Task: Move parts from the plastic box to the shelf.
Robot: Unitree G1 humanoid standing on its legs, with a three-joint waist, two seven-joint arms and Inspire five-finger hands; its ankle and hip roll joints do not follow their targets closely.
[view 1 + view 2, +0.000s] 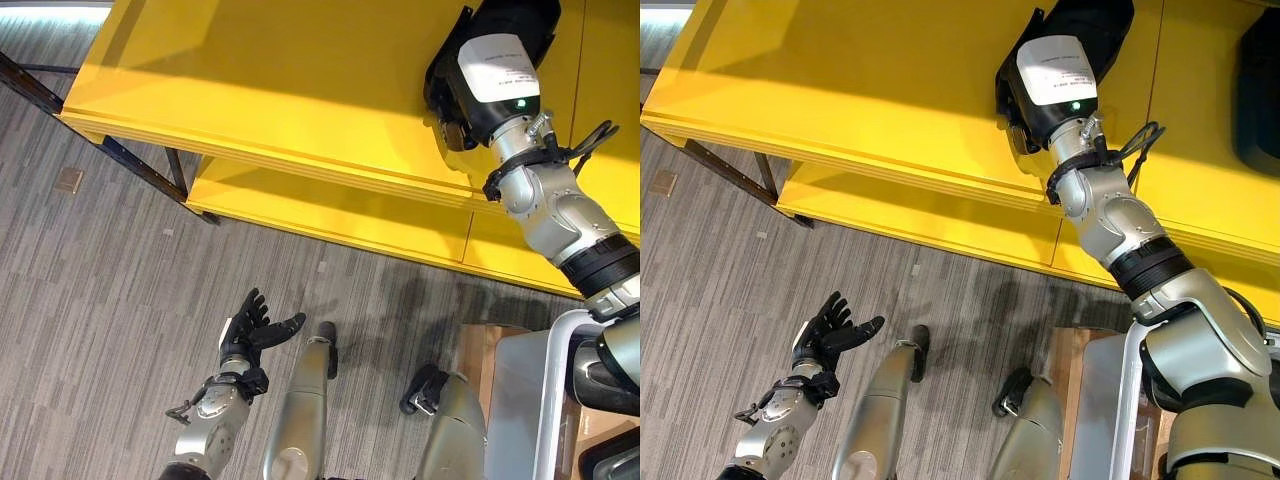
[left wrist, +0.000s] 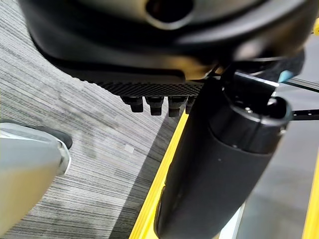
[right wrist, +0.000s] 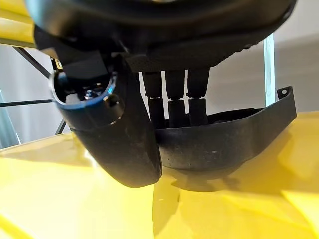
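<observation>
The right hand [image 1: 452, 95] is stretched out over the top board of the yellow shelf [image 1: 250, 80], and its fingers [image 3: 172, 107] are hooked over the rim of a curved black plastic part [image 3: 224, 142] with the thumb [image 3: 119, 144] just beside it. From the wrist view the part rests on the yellow surface, its far end rising to a point with a small hole in it. Further along the same board, toward the robot's right, another dark part [image 1: 1258, 90] lies at the edge of the right eye view, well apart from the one being held. Below the top board runs a lower yellow level, carried on a dark metal frame [image 1: 130, 160] that stands on grey striped carpet [image 1: 100, 300]. The left hand [image 1: 255, 328] hangs low over that carpet, well away from the shelf, fingers spread and straight, holding nothing.
</observation>
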